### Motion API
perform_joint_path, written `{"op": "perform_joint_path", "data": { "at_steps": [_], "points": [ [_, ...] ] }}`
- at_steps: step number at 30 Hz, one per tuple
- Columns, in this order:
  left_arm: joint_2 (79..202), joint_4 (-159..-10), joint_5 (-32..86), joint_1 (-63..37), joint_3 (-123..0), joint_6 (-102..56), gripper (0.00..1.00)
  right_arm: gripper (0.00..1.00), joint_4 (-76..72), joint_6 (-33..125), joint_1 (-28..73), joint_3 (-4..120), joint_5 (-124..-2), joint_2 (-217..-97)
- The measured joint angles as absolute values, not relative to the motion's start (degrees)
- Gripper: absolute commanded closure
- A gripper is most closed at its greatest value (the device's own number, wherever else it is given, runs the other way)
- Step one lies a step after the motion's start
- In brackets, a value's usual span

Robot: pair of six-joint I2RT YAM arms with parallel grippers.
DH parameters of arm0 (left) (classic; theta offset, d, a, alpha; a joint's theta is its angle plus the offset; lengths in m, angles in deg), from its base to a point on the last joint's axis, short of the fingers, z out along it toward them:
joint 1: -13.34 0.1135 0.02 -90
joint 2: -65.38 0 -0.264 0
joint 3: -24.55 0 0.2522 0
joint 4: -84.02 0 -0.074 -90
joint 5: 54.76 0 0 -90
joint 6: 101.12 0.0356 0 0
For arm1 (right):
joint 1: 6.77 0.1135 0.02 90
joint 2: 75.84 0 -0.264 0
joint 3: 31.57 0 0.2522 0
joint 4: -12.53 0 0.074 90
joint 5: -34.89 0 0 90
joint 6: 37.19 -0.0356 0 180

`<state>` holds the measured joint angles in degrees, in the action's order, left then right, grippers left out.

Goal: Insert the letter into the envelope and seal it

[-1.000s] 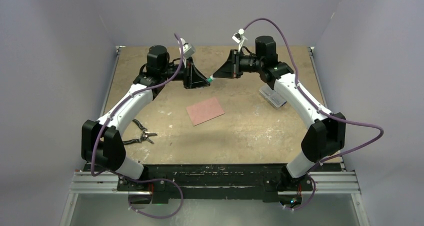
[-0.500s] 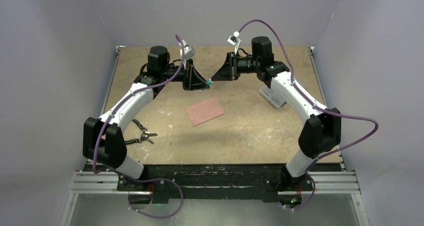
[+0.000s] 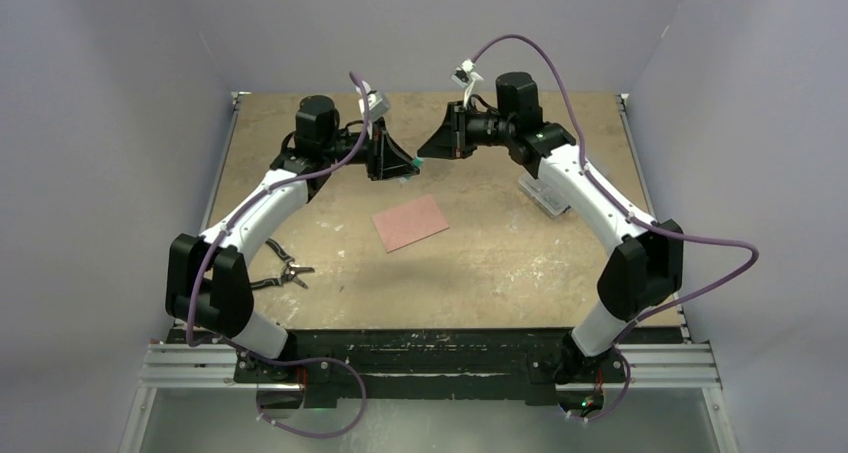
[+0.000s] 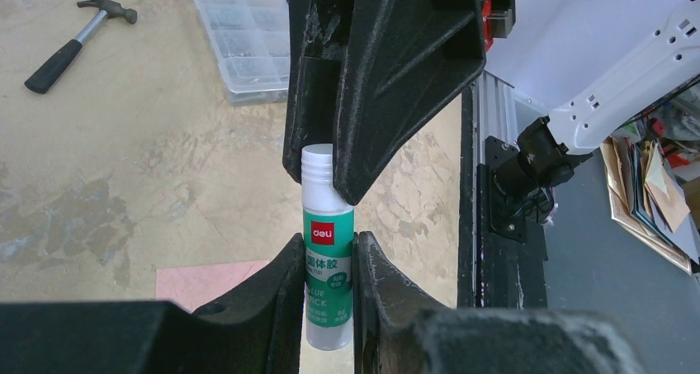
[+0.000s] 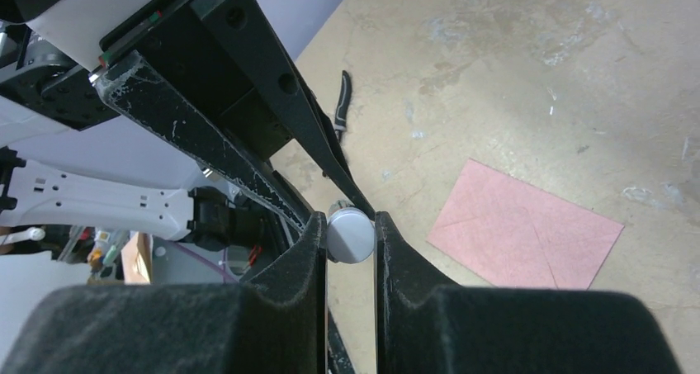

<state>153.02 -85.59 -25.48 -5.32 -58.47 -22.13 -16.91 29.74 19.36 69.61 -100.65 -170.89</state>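
Note:
A salmon-pink envelope (image 3: pixel 410 223) lies flat on the table's middle, its diagonal seams facing up in the right wrist view (image 5: pixel 524 234); a corner of it shows in the left wrist view (image 4: pixel 206 279). The letter is not visible. Above the table's far half a green-and-white glue stick (image 4: pixel 328 250) hangs between both grippers. My left gripper (image 3: pixel 403 164) is shut on its labelled body. My right gripper (image 3: pixel 428 153) faces it, shut on the stick's white round end (image 5: pixel 350 236). Both grippers hang above and beyond the envelope.
Black-handled pliers (image 3: pixel 280 271) lie near the left arm. A clear plastic compartment box (image 3: pixel 545 195) sits under the right arm and shows in the left wrist view (image 4: pixel 248 35), with a hammer (image 4: pixel 78 42) beside it.
The right arm has shifted a little left, and the joined grippers with the glue stick have hardly moved. The envelope has not moved.

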Motion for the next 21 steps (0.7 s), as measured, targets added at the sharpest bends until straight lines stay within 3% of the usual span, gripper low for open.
{"op": "perform_joint_path", "data": {
  "at_steps": [10,21],
  "points": [
    [153.0,-85.5,-25.2,-5.4,-57.8,-19.9,1.0,1.0,-18.5,31.7,20.7,69.4,-96.8,-170.0],
    [152.9,-80.7,-26.0,-5.6,-61.0,-12.0,1.0,0.53,-23.1,23.3,23.5,73.7,-88.1,-169.6]
  ]
}}
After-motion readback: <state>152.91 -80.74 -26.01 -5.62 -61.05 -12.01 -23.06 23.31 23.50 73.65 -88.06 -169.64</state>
